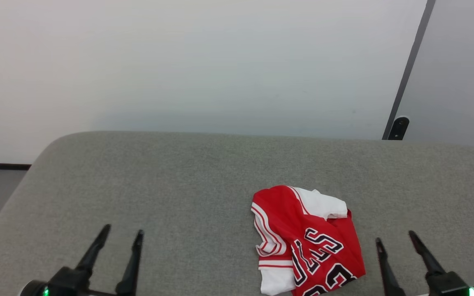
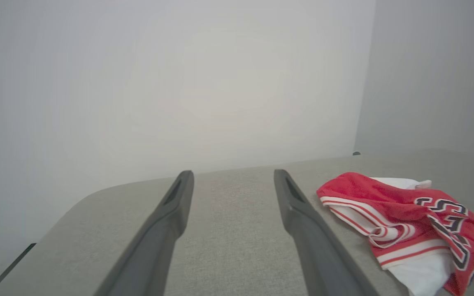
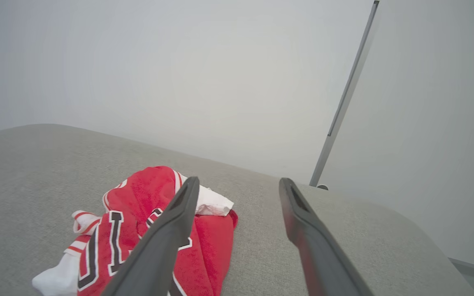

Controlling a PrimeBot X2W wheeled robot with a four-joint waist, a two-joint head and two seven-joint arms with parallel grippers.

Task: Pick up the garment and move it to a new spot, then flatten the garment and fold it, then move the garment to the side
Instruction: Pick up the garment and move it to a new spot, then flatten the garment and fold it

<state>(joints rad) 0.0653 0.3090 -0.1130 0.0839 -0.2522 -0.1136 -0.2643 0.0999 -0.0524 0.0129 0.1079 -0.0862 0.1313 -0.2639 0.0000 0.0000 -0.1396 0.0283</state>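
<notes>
Dark fingers of left gripper (image 1: 124,229) spread, empty, low left | right gripper (image 1: 395,236) spread, empty, just right of jersey | jersey (image 1: 307,238) crumpled on grey upholstered surface (image 1: 179,185), right of centre, near front edge, black lettering and white sleeve up | pale wall (image 1: 220,61) behind, dark strip (image 1: 410,70) far right

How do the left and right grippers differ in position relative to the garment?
The right gripper stands close beside the garment; the left gripper stands far off on its other side, with bare grey surface between. In the right wrist view one of the right gripper's fingers overlaps the garment; in the left wrist view the garment lies clear to the side of the left gripper. Both are open, empty and not touching the garment.
</notes>
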